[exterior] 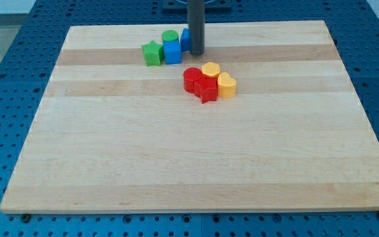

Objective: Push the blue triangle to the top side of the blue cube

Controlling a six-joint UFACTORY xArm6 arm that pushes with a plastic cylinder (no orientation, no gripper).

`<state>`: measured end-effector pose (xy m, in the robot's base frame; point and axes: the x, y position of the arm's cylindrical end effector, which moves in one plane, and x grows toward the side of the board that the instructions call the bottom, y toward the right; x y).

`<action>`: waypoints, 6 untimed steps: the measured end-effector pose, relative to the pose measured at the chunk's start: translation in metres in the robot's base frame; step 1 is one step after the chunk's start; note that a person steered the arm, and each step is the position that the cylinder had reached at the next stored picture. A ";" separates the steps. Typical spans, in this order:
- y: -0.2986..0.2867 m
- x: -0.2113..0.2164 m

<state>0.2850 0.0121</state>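
The blue cube (172, 51) sits near the view's top, left of centre, on the wooden board (176, 151). The blue triangle (185, 39) is just up and right of the cube, mostly hidden behind the rod. My tip (197, 53) stands right beside the triangle, on its right, and just right of the cube.
A green star (152, 53) touches the cube's left side and a green cylinder (170, 36) stands just above the cube. A cluster of a red cylinder (191, 79), a red star (206, 89), a yellow hexagon (210, 69) and a yellow heart (226, 85) lies below and right of the tip.
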 end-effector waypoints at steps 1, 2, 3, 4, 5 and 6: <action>0.031 -0.014; 0.036 -0.045; 0.022 -0.055; -0.001 -0.041; -0.020 -0.027; -0.037 -0.025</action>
